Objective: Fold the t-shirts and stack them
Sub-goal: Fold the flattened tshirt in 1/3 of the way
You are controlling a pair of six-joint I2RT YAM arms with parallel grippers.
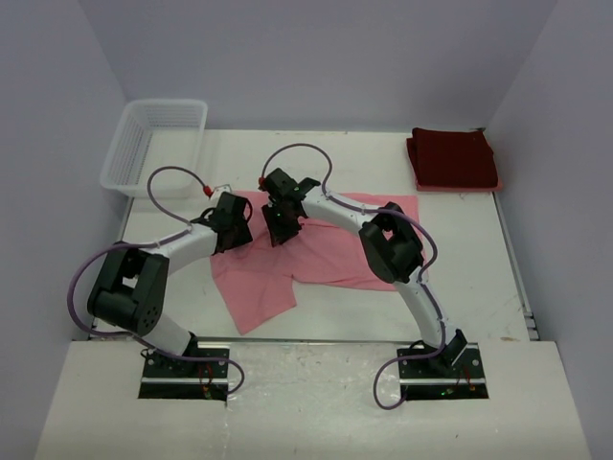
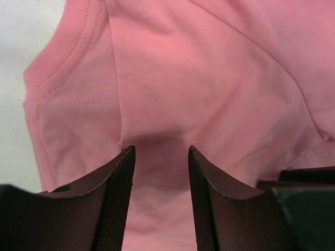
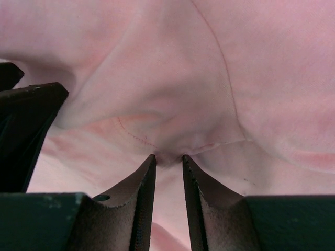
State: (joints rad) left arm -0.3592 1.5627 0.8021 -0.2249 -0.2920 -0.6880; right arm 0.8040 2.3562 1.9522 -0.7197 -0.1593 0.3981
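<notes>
While the pink t-shirt (image 1: 326, 257) lies spread and rumpled across the middle of the white counter (image 1: 469, 287), both arms reach over it and meet close together near its far edge, the left end effector (image 1: 230, 228) just beside the right end effector (image 1: 282, 218). Seen from the left wrist, the left fingers (image 2: 118, 180) stand part-way apart with their tips down on the pink cloth; the fabric between them looks smooth and unsqueezed, with a shallow shadowed dip at the tips and a stitched hem (image 2: 52, 70) running off to the upper left, where bare counter shows. Seen from the right wrist, the right fingers (image 3: 144, 183) are drawn nearly together, and a small pucker of pink cloth is nipped between their tips, with creases and a seam fanning out from that spot. One flap of the pink shirt trails toward the near left. Well apart from it, the maroon t-shirt (image 1: 452, 155) sits folded into a neat rectangle at the far right corner of the counter. A white lattice basket (image 1: 153, 144) stands at the far left corner, touching neither shirt.
</notes>
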